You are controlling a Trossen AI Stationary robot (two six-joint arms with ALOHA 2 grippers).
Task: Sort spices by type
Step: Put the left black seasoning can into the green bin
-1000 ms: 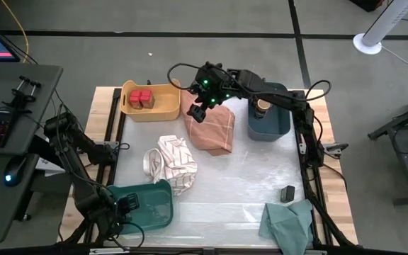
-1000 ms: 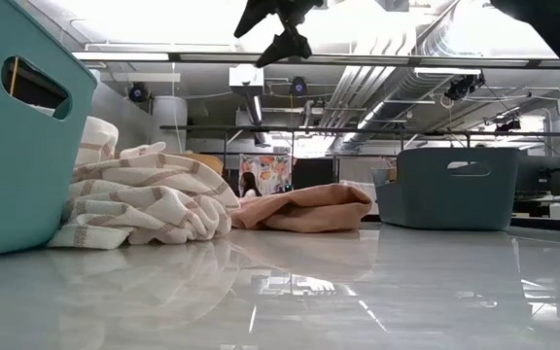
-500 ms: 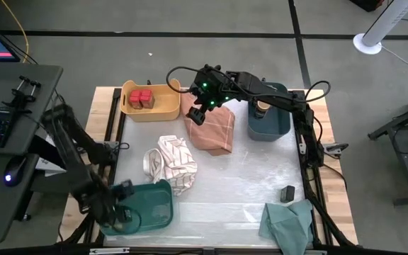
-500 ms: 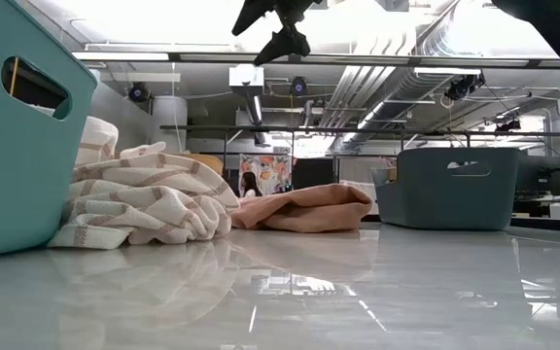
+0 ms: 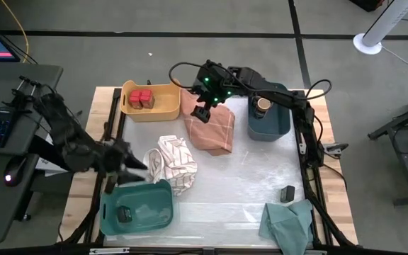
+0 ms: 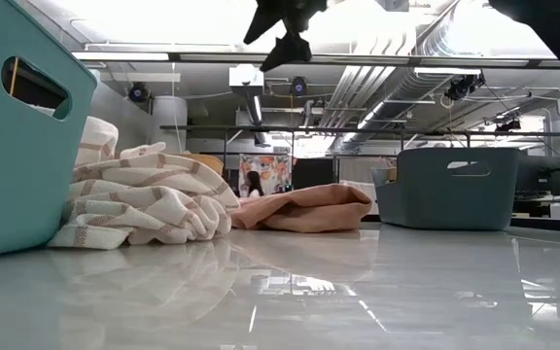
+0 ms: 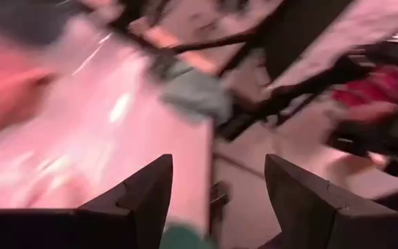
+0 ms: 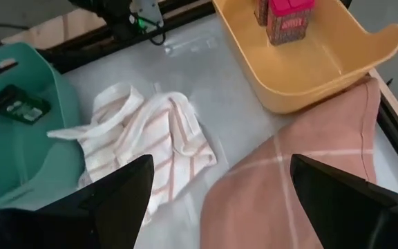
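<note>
Spices are mostly binned; we see one black block (image 5: 287,193) loose on the table's near right, beside the green cloth (image 5: 289,222). Our right gripper (image 5: 204,108), wide and empty, hovers far over the orange cloth (image 5: 211,127); the left gripper (image 5: 122,164), fingers spread, is farther off.

You see glossy white counter (image 6: 358,292) mirroring ceiling lights, wood rim. Bins smooth plastic: yellow bin (image 8: 323,66), teal bin (image 5: 147,205). Striped cloth (image 8: 150,138) soft woven; orange cloth (image 8: 309,180) matt.
</note>
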